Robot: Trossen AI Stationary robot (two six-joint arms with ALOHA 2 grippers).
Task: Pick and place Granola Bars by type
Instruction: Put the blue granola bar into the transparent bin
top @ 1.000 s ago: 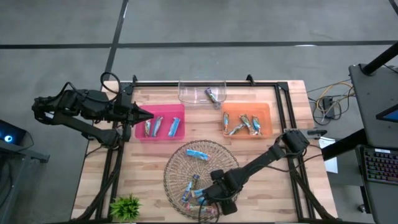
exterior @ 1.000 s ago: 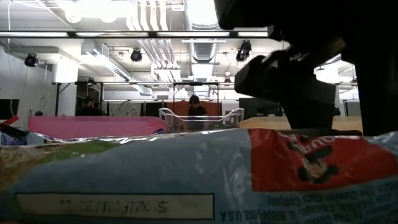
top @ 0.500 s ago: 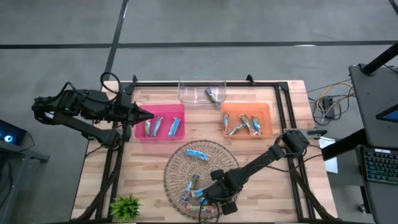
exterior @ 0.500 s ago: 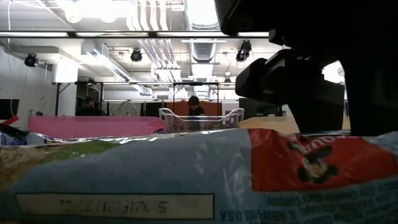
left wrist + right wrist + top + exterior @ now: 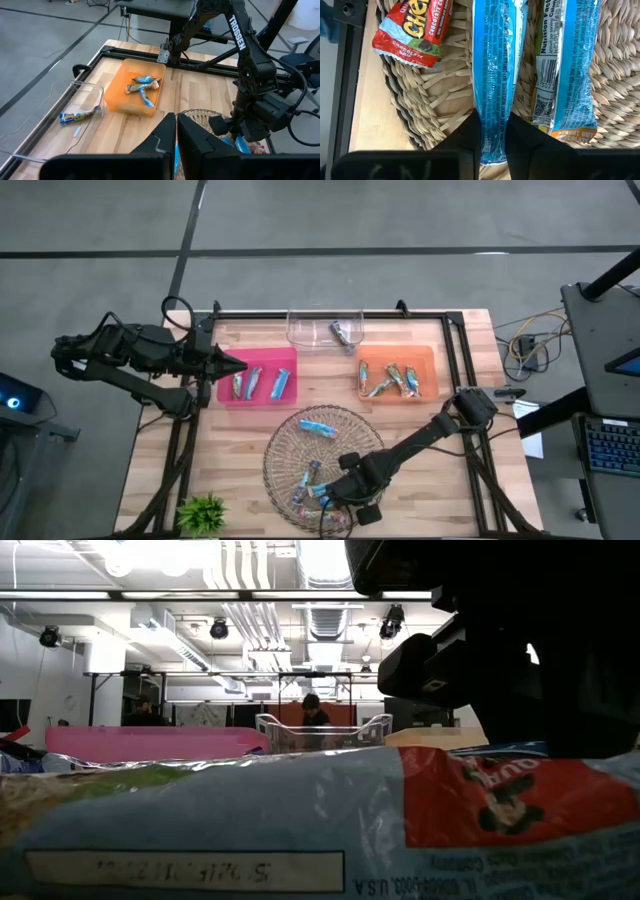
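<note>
From above, the right gripper (image 5: 335, 498) is seen lowered into the wicker basket (image 5: 283, 442), its arm stretched diagonally across the table. The left gripper (image 5: 238, 364) is held pinched together beside the pink tray (image 5: 257, 355). In the right wrist view, a blue granola bar (image 5: 491, 75) is clamped between narrow fingers (image 5: 470, 131).
</note>
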